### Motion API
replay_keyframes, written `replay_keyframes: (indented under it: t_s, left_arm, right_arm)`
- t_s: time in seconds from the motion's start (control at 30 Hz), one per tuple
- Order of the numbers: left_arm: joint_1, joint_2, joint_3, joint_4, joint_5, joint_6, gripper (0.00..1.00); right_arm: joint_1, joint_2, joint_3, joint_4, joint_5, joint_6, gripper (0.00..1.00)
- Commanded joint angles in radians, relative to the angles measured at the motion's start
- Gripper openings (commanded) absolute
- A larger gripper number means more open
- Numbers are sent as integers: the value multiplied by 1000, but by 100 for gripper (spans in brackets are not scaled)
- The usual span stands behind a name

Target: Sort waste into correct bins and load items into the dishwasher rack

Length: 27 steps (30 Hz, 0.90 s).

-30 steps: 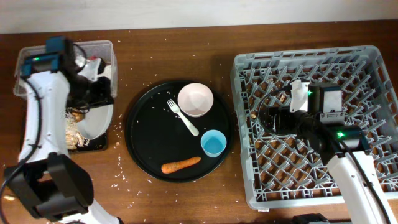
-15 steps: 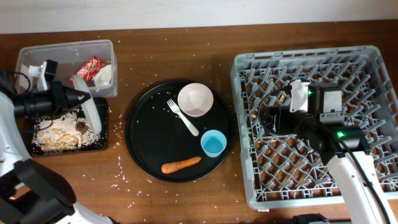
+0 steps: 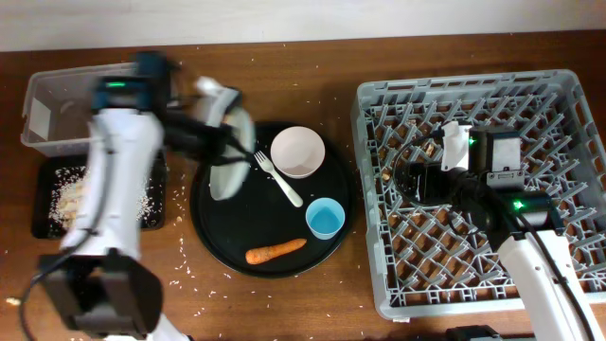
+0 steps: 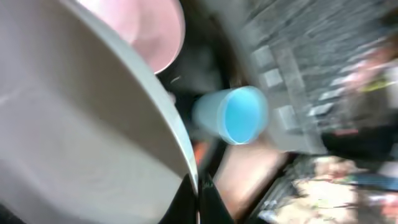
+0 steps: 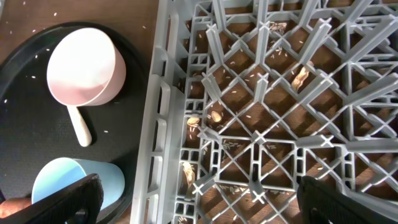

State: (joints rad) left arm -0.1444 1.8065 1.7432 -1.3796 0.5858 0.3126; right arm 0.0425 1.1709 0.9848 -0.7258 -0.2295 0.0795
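My left gripper (image 3: pixel 216 142) is shut on the rim of the light grey plate (image 3: pixel 230 169) and holds it tilted on edge above the left part of the round black tray (image 3: pixel 227 237). In the left wrist view the fingers (image 4: pixel 199 200) pinch the plate (image 4: pixel 74 124). The white bowl (image 3: pixel 297 152), white fork (image 3: pixel 280 179), blue cup (image 3: pixel 326 218) and carrot (image 3: pixel 276 251) lie on that tray. Rice crumbs (image 3: pixel 66 194) lie in the shallow black tray (image 3: pixel 42 227). The clear tub (image 3: pixel 52 99) is partly hidden by my arm; wrapper and napkin are hidden. My right gripper (image 5: pixel 202 205) is open over the dishwasher rack (image 3: pixel 559 142).
Loose crumbs are scattered on the wooden table (image 3: pixel 284 76) around both trays. A few scraps lie on the rack floor (image 5: pixel 214 117). The right wrist view also shows the bowl (image 5: pixel 87 65) and cup (image 5: pixel 74 180) left of the rack wall (image 5: pixel 158 124).
My left arm has swung right with the plate, from over the shallow black tray to over the round black tray. The right arm has not moved.
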Motion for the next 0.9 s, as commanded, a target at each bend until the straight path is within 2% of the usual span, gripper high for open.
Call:
replay_keyframes:
  t_s: [0.0,0.1,0.17,0.37,0.47,0.7,0.73,0.8,0.87]
  left_arm:
    - [-197,-23,-69,81,-444,-238,1]
    - [-302,-23,-241,255,-456,-367,1]
    - [-308,-23,-305,299,-484,-410,0]
    - [-309,-23,-372,335,-485,-414,1]
    - [-309,-23,-372,336,-481,-414,22]
    - [-307,-25,-319,339,-475,-414,38]
    - [-299,-32,-279,335,-474,-414,50]
    - [-254,-43,-182,297,-474,-418,70]
    - [-178,-44,-88,257,-474,-418,77]
  right_arm:
    - [-4,-3,8,3,5,6,99]
    - [-4,-3,8,2,5,5,98]
    - [-4,-3,8,3,5,5,98]
    - [-4,-3,8,3,5,6,99]
    - [-4,-3,8,3,5,5,99]
    - [-4,-3,8,20,3,5,99]
    - [-3,-3,11,38,-18,3,99]
    - [14,-3,55,70,-50,7,93]
    - [103,-3,155,70,22,7,94]
